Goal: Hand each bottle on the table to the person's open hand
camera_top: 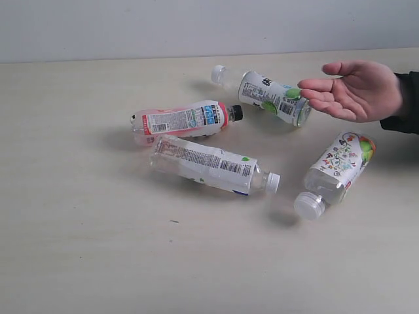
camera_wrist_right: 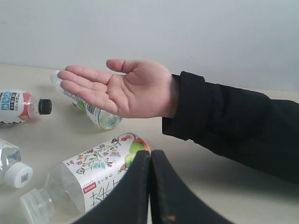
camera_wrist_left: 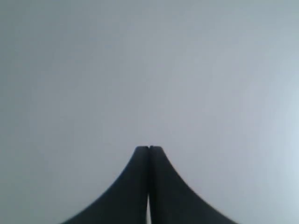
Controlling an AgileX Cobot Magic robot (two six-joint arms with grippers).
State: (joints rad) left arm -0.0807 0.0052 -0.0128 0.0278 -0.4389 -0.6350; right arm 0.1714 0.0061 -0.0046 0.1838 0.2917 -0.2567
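Table (camera_top: 78, 261), pale wood grain, under four bottles, all down on their sides. Black sleeve (camera_wrist_right: 233, 126) in from the right of the exterior view, ending in an open hand (camera_top: 357, 88), palm up, held over the table's far right part.

Floral bottle (camera_wrist_right: 100, 175) next: nearest of the four to the right pincer (camera_wrist_right: 150, 156), directly ahead of and below it in the right wrist view, and just on the near side of the hand. Long axis slantwise, white cap (camera_top: 309, 205) toward the near edge, base toward the hand.

Green-accented bottle (camera_top: 272, 95) at the far side, base end just beneath the fingertips of the hand, neck slanting away to the far left. White printed bottle (camera_top: 209, 165) mid-table, neck to the right. Pink-labelled bottle (camera_top: 183, 121) just behind it, black cap (camera_top: 236, 112) to the right. The two close, perhaps touching; hard to settle from this angle.

Right pincer closed on nothing, tips pressed together. Left pincer (camera_wrist_left: 149, 149) likewise closed and empty, facing only blank grey, no bottle in its sight. Neither one visible in the exterior view.

Judged from this: right arm the nearer one for the floral bottle. Would call for opening wide, closing across the slanted body and not along it, then a short lift up to the palm.
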